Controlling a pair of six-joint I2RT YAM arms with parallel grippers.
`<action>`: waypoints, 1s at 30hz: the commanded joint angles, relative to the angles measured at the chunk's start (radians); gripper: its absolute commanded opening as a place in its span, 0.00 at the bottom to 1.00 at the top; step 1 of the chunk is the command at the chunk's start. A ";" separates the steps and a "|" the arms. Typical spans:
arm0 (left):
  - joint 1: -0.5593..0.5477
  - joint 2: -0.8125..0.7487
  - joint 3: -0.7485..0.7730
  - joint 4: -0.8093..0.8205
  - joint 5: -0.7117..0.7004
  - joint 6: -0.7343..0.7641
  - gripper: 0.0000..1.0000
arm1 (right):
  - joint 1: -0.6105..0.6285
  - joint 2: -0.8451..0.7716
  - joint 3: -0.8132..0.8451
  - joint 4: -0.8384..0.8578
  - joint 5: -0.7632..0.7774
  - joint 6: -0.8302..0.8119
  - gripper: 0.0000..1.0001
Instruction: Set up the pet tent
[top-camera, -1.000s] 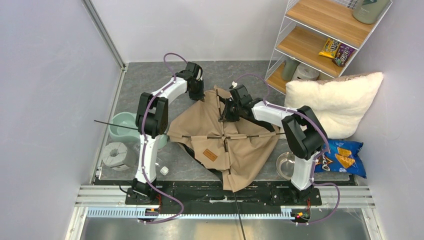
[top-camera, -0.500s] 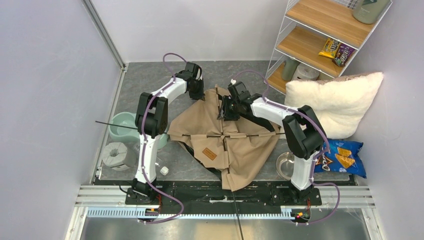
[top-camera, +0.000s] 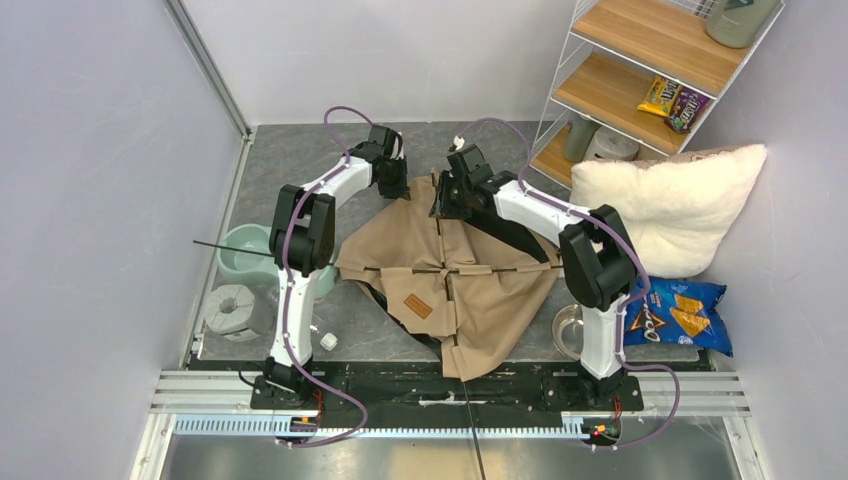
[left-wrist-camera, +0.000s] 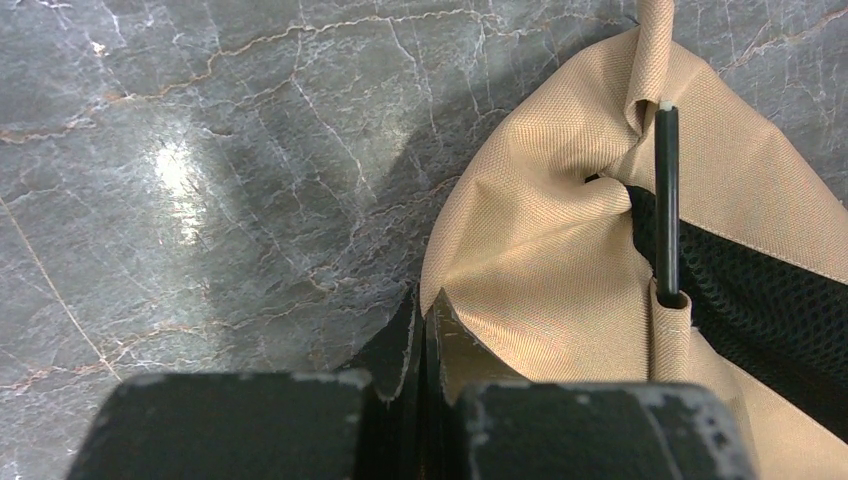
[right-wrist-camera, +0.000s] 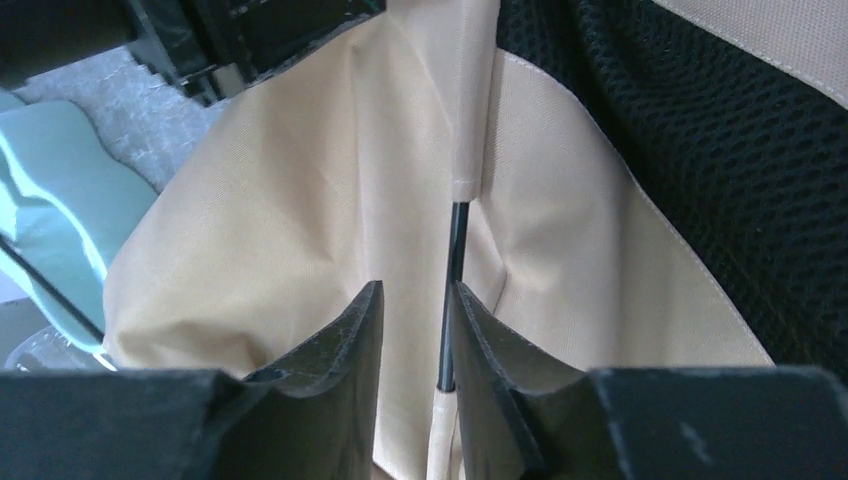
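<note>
The pet tent (top-camera: 470, 290) lies collapsed mid-table (top-camera: 300, 150) between the arms. It looks light and floppy, thin cloth and mesh that will bunch and slide, with only the thin black pole (right-wrist-camera: 456, 240) lending a likely springy stiffness. The left pincer (left-wrist-camera: 422, 315) is pressed together on the cloth's far corner. The right pincer (right-wrist-camera: 415, 320) stands spread astride a bare stretch of pole between two sleeves, probably the firmer place to grip.

Bowl (top-camera: 243, 252) at left, pet tent (top-camera: 440, 270) in middle, pillow (top-camera: 670, 205) at right, shelf (top-camera: 640, 90) behind pillow.
</note>
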 joint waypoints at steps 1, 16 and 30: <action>0.003 -0.014 -0.017 0.026 -0.007 -0.018 0.02 | 0.003 0.051 0.053 -0.022 0.042 -0.024 0.35; 0.003 -0.009 -0.018 0.034 -0.017 -0.027 0.02 | 0.002 0.066 0.006 -0.039 -0.002 -0.001 0.00; 0.002 -0.009 -0.024 0.037 -0.008 -0.028 0.02 | 0.004 0.072 -0.004 0.009 -0.065 -0.014 0.00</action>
